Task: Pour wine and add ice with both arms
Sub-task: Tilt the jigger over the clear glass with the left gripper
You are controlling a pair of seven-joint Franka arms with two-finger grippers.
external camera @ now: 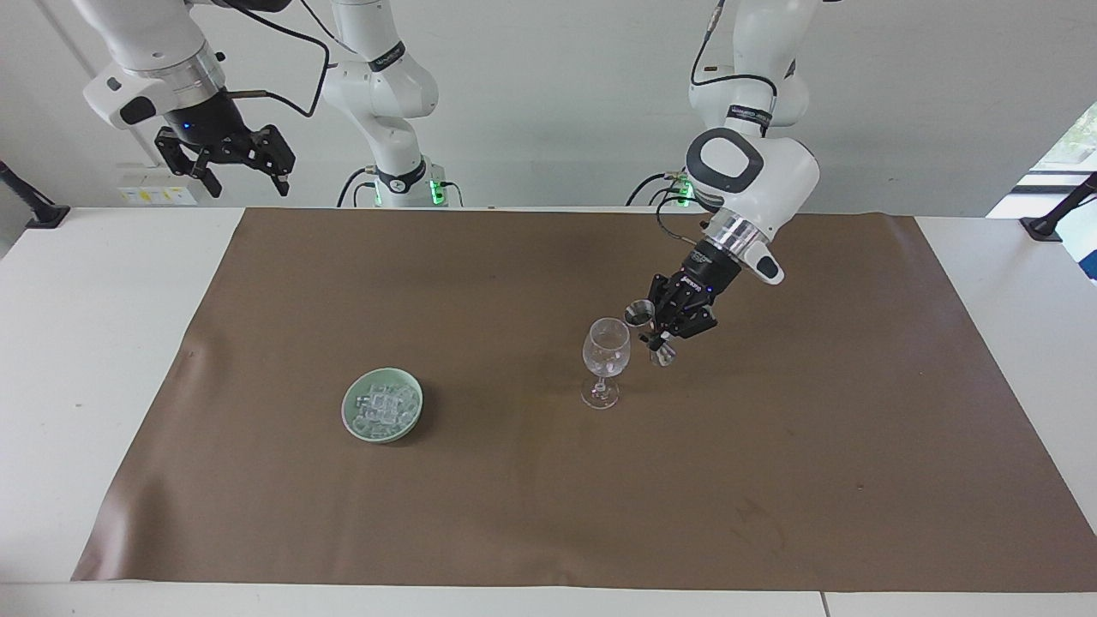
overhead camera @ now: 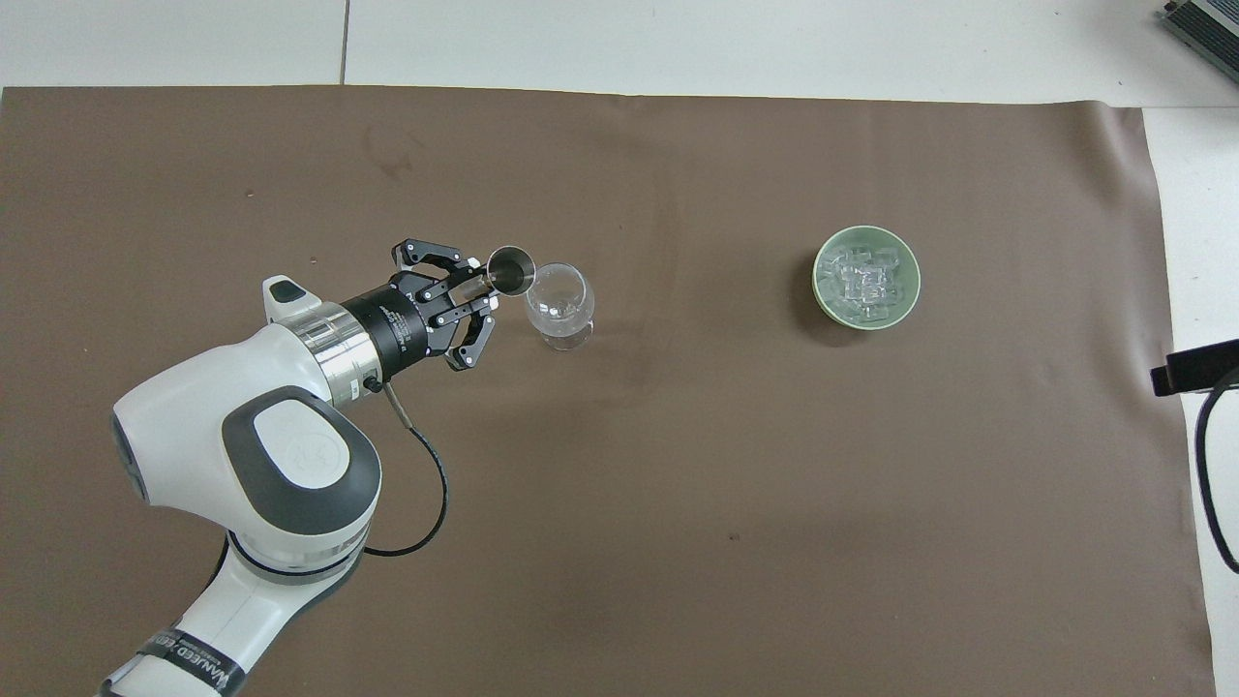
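Gripping the steel jigger [external camera: 649,332] at its waist, the left pincer [external camera: 664,328] holds it lifted and slightly tilted just beside the rim of the wine glass [external camera: 605,361], which stands on the brown mat [external camera: 771,480] covering the counter [external camera: 68,343]. Ice [external camera: 382,406] lies heaped in a green bowl [external camera: 353,426] toward the right arm's end. The right pincer [external camera: 224,163] waits high above the counter's edge, fingers spread and empty.

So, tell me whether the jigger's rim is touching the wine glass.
Cannot tell. In the facing view the jigger, held by the left pincer, sits right at the wine glass rim; the overhead view overlaps them, showing neither contact nor gap.
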